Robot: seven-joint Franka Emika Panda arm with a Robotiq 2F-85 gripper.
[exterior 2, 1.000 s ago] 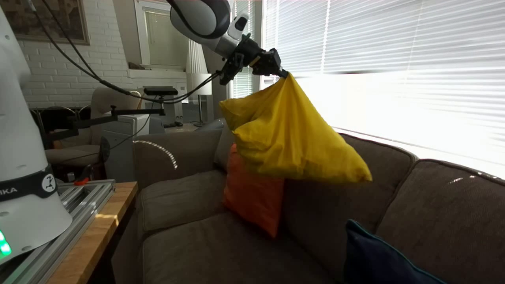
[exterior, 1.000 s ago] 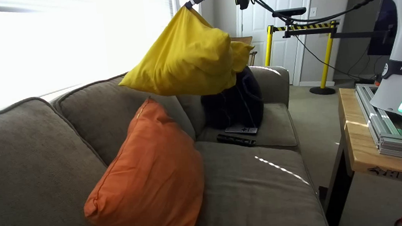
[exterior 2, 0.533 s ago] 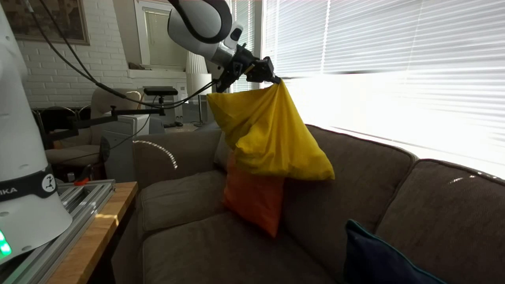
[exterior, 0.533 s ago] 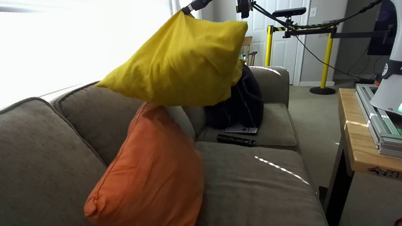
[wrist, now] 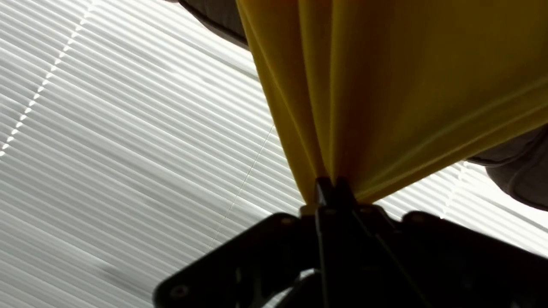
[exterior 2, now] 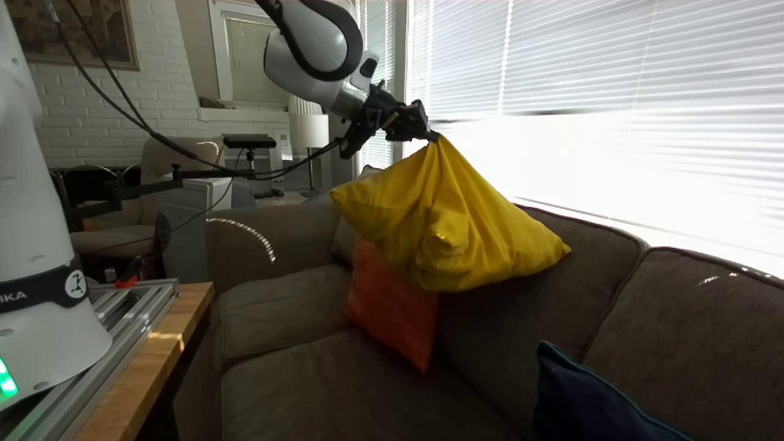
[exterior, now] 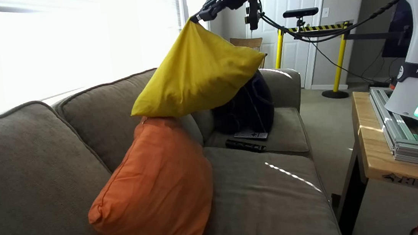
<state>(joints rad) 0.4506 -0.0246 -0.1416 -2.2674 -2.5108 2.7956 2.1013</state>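
My gripper (exterior: 195, 18) is shut on the top of a yellow pillow (exterior: 197, 76), which hangs above the sofa seat. In the wrist view the fingertips (wrist: 324, 190) pinch the gathered yellow cloth (wrist: 398, 85). The gripper (exterior 2: 434, 136) and pillow (exterior 2: 398, 202) also show in an exterior view. An orange pillow (exterior: 158, 187) leans on the sofa back below it; the yellow pillow's lower edge meets its top and seems to touch it. The orange pillow (exterior 2: 392, 312) is partly hidden behind the yellow one in an exterior view.
The grey-brown sofa (exterior: 262, 196) stands under a window with blinds (exterior 2: 582, 61). A dark blue pillow (exterior: 250, 106) and two remotes (exterior: 245, 146) lie at one end. A light cushion (exterior: 191, 128) is behind the orange pillow. The robot's wooden bench (exterior: 374, 143) faces the sofa.
My gripper has come down a little with the yellow pillow, which has swung and turned as it hangs. The orange pillow's top corner now sits lower, under the yellow pillow's edge.
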